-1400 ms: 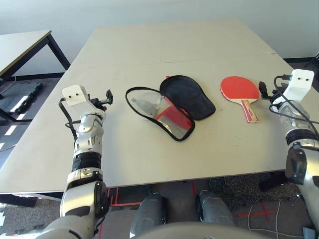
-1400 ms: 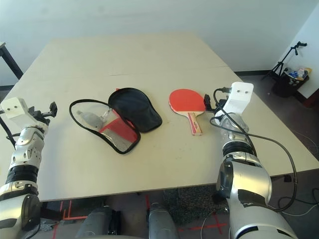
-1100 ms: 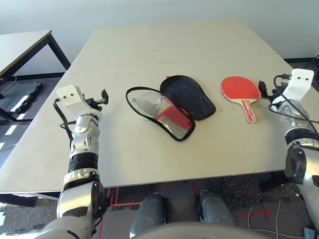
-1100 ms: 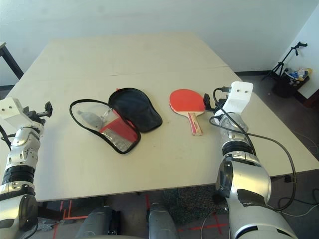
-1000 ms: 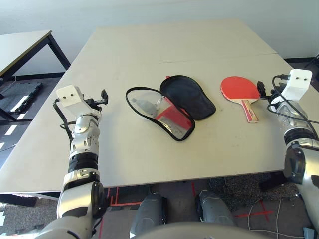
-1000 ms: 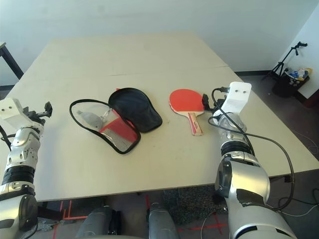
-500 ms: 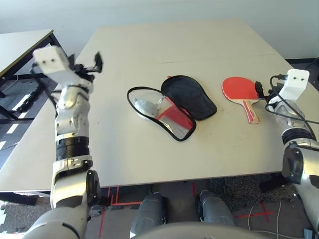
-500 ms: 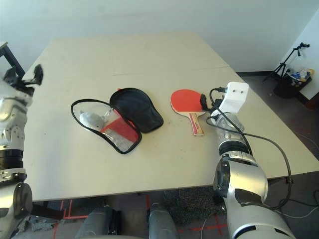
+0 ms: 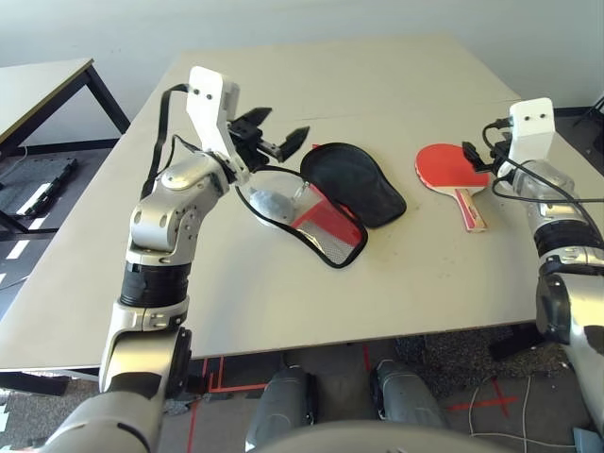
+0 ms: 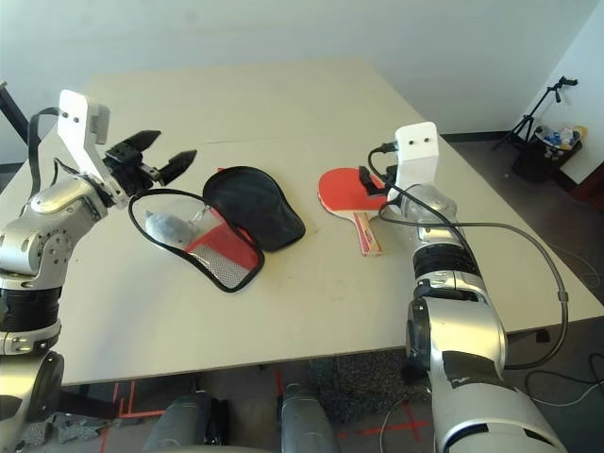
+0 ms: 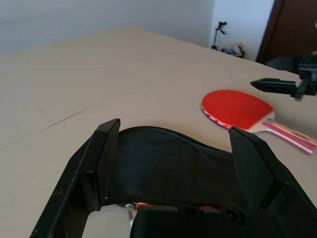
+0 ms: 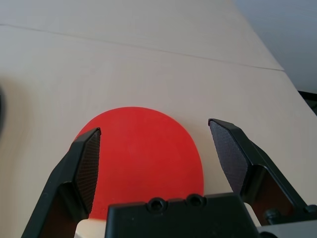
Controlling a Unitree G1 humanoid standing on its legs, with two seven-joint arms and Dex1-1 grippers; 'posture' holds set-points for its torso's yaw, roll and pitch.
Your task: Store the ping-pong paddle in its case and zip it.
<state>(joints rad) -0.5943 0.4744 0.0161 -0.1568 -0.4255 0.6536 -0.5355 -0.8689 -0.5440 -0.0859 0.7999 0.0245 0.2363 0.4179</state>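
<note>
Both arms poised, nothing gripped.

Ping-pong paddle [image 9: 454, 168] flat on worktop [image 9: 396, 85], red face up, handle toward robot, well apart from case [image 9: 321, 198] lying unzipped with black lining showing. Right end effector [image 12: 158, 156] spread wide just above the blade, likely lined up for pickup. Left end effector [image 9: 269, 142] wide, empty, above case's edge, probably to hold it open.

Both arms are raised, left gripper [image 9: 279, 138] and right gripper [image 12: 157, 148] fingers spread.
</note>
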